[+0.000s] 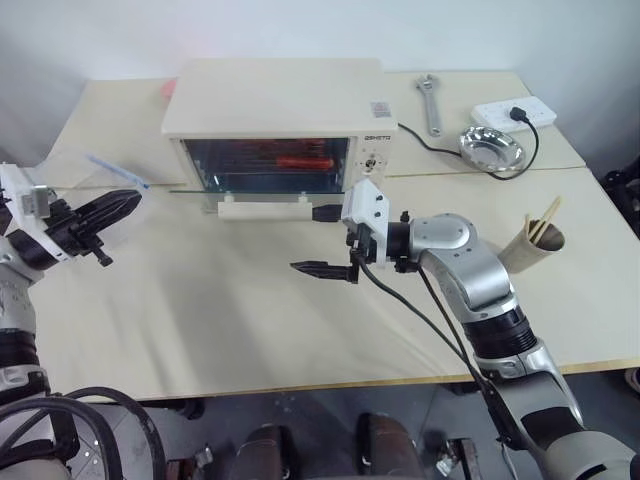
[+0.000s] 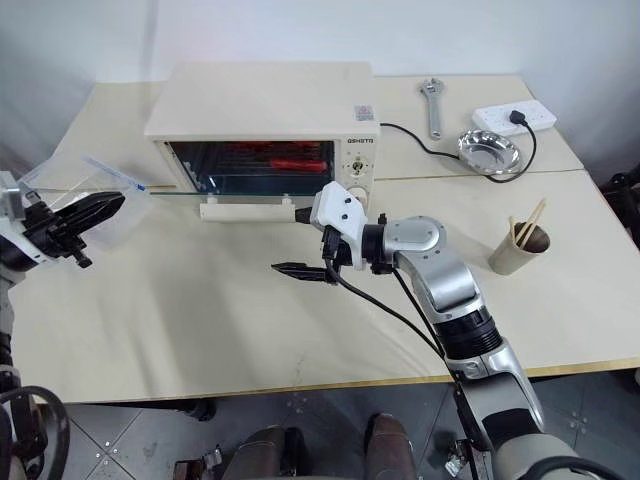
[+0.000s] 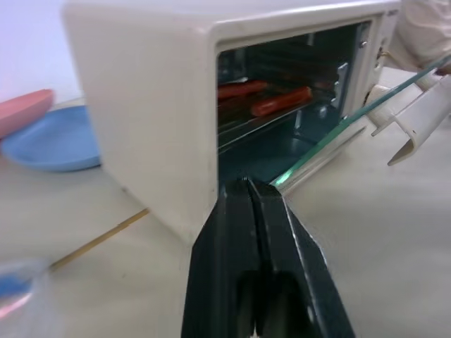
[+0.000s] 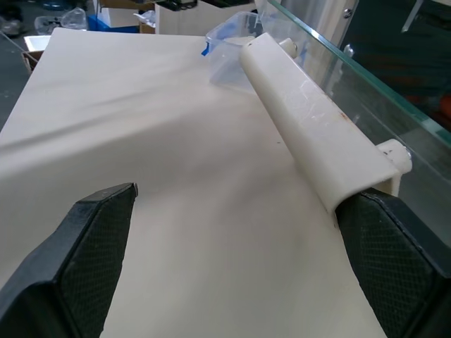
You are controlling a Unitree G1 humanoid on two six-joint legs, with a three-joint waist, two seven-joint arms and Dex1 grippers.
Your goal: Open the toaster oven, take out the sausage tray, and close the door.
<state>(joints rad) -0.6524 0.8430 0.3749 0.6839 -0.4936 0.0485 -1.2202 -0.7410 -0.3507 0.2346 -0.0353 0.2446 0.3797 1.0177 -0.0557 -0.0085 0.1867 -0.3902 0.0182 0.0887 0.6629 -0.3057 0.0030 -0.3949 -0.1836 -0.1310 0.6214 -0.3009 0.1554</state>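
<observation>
At the far left we see our left hand point(image 1: 118, 208) with fingers pressed together, holding nothing, above the surface point(image 1: 200, 310) beside the clear plastic box point(image 2: 85, 180). Next comes the toaster oven point(image 1: 270, 100), its door point(image 3: 352, 116) partly open at a slant, glass edge jutting toward us. The sausage tray point(image 3: 271, 105) sits inside on the rack. Our right hand point(image 1: 325, 240) has its fingers spread wide at the door's handle point(image 4: 313, 120), one fingertip touching the handle's end. Bare surface lies before the door.

glossy cream toaster oven point(image 1: 272, 98), clear glass door point(image 3: 352, 116), matt bare table point(image 1: 250, 320).
</observation>
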